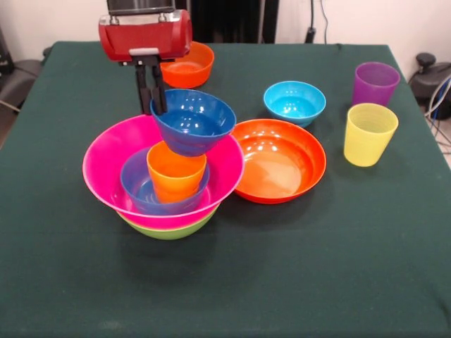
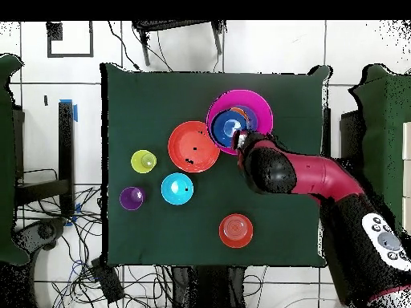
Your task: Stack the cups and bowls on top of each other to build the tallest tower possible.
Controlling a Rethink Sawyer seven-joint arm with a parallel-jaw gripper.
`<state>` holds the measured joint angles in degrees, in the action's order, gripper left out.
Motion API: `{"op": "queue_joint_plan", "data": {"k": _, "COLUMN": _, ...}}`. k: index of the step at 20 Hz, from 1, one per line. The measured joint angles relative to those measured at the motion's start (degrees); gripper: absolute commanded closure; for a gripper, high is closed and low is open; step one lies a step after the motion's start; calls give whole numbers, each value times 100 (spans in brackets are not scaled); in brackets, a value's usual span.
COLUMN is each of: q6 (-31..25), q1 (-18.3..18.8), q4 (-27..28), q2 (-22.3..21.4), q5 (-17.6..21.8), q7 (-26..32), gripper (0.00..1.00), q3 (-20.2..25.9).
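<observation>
- Tabletop (image 1: pixel 296 282): dark green cloth, carrying every piece. Left/right/near/far below as in the front view.
- Tower (image 1: pixel 163 186): near left of centre. Lime green bowl (image 1: pixel 169 229) at the base, only its lower edge showing; big pink bowl (image 1: pixel 113 158) nested in it; a blue bowl (image 1: pixel 135 184) inside that; orange cup (image 1: pixel 176 172) standing upright in the blue bowl. Four pieces placed, as far as I can see.
- Shallow orange bowl (image 1: pixel 278 160): loose on the cloth, just right of the tower, rim close to or touching the pink rim; cannot tell which.
- My jaws (image 1: pixel 152 90): clamped on the far-left rim of the dark blue bowl (image 1: pixel 194 121), one finger either side of the wall. The bowl hangs tilted above the orange cup, seemingly apart from it; I judge this piece in mid-placement, not yet set down.
- Small orange bowl (image 1: pixel 189 65): far left, behind my arm, unstacked.
- Cyan bowl (image 1: pixel 294 102): far, right of centre, unstacked.
- Yellow cup (image 1: pixel 370 134) and purple cup (image 1: pixel 375 83): right side, upright, purple the farther one, unstacked.
- Progress: roughly half. One bowl in hand, five pieces left on the cloth. The cups give most height, so I judge the remaining gain large.
</observation>
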<state>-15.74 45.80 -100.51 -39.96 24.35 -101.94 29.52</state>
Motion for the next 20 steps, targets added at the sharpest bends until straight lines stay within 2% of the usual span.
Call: {"op": "queue_joint_plan", "data": {"k": 20, "q6": 0, "q1": 0, "q4": 134, "q2": 132, "q5": -1, "q7": 0, "gripper": 100, "q3": 47}}
